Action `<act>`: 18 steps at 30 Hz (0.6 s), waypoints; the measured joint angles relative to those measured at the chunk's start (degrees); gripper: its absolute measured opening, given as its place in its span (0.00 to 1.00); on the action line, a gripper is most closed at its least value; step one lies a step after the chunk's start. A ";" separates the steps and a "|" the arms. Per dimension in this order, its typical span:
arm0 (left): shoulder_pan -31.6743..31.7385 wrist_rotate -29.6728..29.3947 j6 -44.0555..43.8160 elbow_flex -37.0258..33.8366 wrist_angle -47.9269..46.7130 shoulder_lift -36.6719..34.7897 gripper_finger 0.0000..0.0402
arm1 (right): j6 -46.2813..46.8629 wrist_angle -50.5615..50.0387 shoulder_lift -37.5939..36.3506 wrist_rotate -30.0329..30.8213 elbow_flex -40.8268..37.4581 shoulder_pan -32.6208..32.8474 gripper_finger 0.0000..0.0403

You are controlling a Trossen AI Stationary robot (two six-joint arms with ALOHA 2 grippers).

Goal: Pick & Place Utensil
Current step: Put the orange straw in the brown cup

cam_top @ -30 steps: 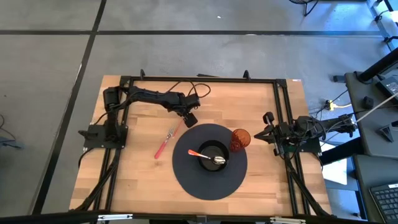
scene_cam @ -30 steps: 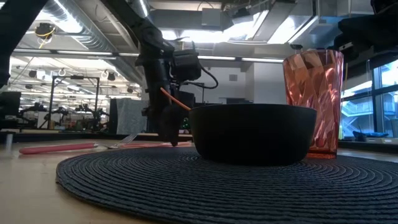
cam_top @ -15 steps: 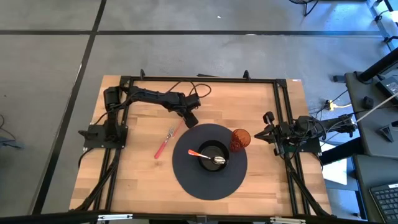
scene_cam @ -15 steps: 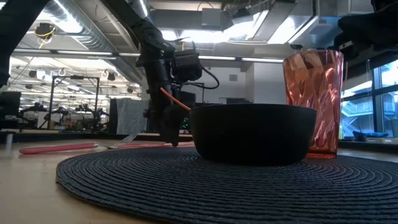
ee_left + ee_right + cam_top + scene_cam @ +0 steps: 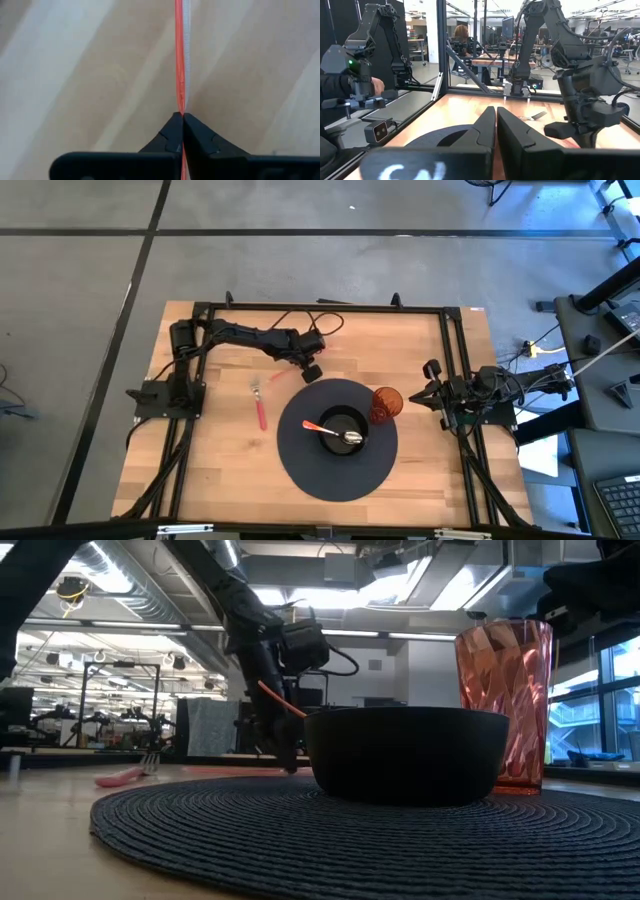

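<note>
Fork [image 5: 259,402] now lies swung away from the left hand [image 5: 312,372], whose fingers are pressed together empty, so the pick has failed.

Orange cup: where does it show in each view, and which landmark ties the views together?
High view: the orange cup stands at the right edge of the round dark placemat, beside the black bowl.
Low view: upright at right, just behind the bowl.
Left wrist view: not in it.
Right wrist view: not in it.
Shared landmark: the placemat.
</note>
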 joint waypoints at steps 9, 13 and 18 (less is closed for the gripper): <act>-1.08 -2.50 1.62 -0.02 1.57 -7.29 0.00 | 0.00 0.00 0.02 -0.07 0.00 0.00 0.04; -3.32 -2.99 3.19 0.04 3.31 -12.77 0.00 | 0.00 0.00 0.00 -0.07 0.00 0.00 0.04; -8.10 -5.18 6.80 0.10 9.53 -20.65 0.00 | -0.02 0.02 0.00 -0.07 0.00 0.00 0.04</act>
